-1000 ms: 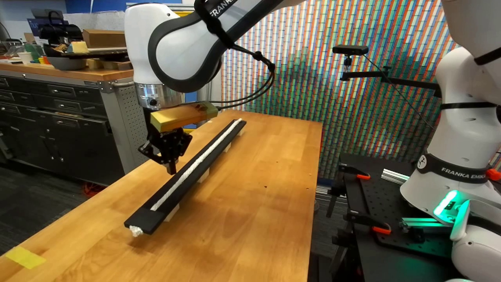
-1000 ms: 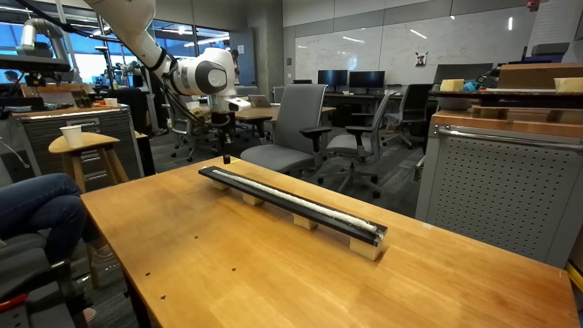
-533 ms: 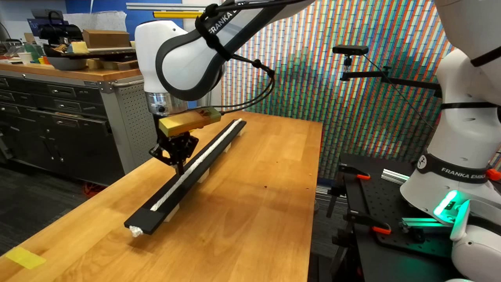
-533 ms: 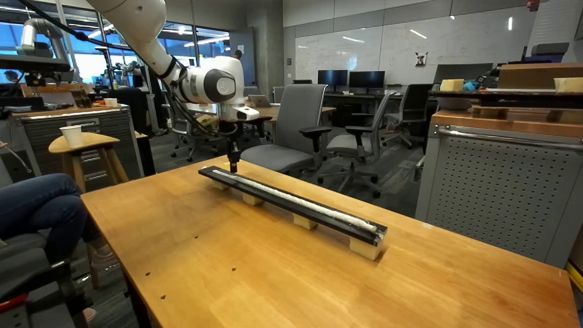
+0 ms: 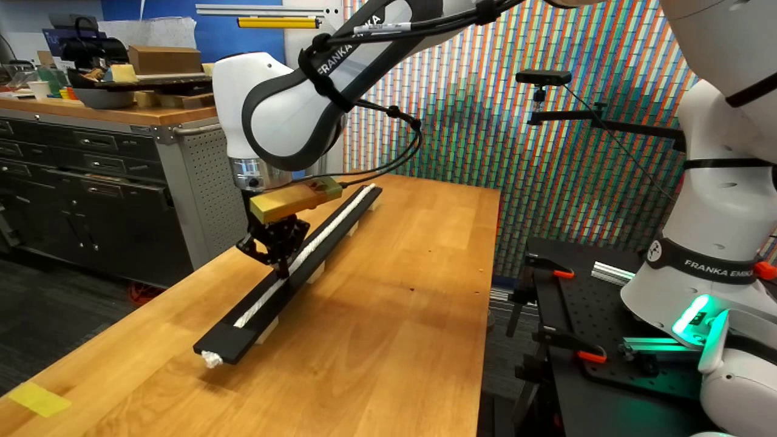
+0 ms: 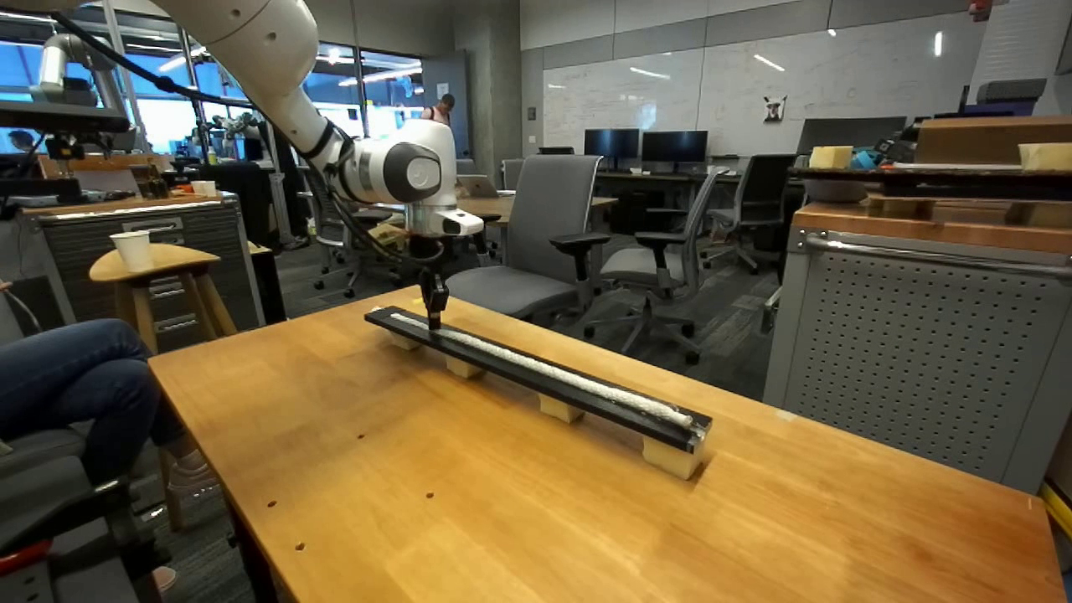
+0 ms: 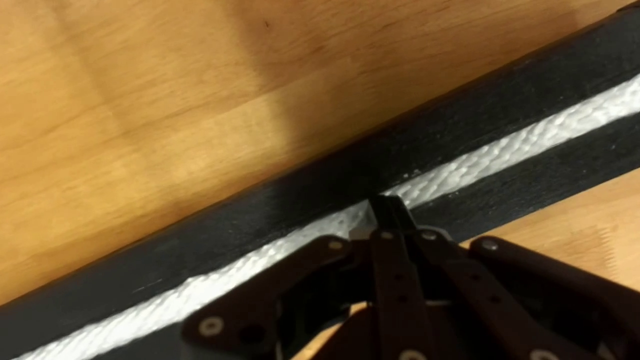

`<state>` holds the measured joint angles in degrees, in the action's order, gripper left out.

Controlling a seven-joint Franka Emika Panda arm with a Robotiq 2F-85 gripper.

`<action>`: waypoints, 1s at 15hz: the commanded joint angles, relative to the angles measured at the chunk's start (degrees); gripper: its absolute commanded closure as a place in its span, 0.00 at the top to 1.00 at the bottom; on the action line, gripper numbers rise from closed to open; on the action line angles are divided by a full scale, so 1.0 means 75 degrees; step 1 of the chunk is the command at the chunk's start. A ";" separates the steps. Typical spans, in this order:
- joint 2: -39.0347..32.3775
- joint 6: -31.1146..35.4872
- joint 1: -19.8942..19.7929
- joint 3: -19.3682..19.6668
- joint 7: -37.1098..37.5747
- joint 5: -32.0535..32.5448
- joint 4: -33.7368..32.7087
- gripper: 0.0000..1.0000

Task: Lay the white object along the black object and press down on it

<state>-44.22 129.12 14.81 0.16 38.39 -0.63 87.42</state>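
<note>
The white cord (image 7: 475, 166) lies lengthwise along the top of the black rail (image 7: 300, 199), which rests on pale blocks (image 6: 670, 457) above the wooden worktop (image 6: 519, 502). The fingers (image 7: 381, 212) are together, pointing down, their tips at the cord, nearer one end of the rail; whether they press cannot be told.

One white rope (image 7: 300, 240), one black rail (image 7: 320, 187), four blocks (image 6: 559, 408) show.
</note>
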 commanded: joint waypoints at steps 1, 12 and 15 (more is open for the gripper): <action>-0.0330 -0.0355 -0.0134 -0.0081 -0.0283 -0.0213 -0.0452 0.00; 0.0058 -0.0198 -0.0179 -0.0013 -0.0242 -0.0318 -0.0095 0.00; 0.0123 -0.0118 -0.0214 -0.0004 -0.0225 -0.0347 -0.0024 0.00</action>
<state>-44.92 127.32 13.92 0.20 37.52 -1.89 85.63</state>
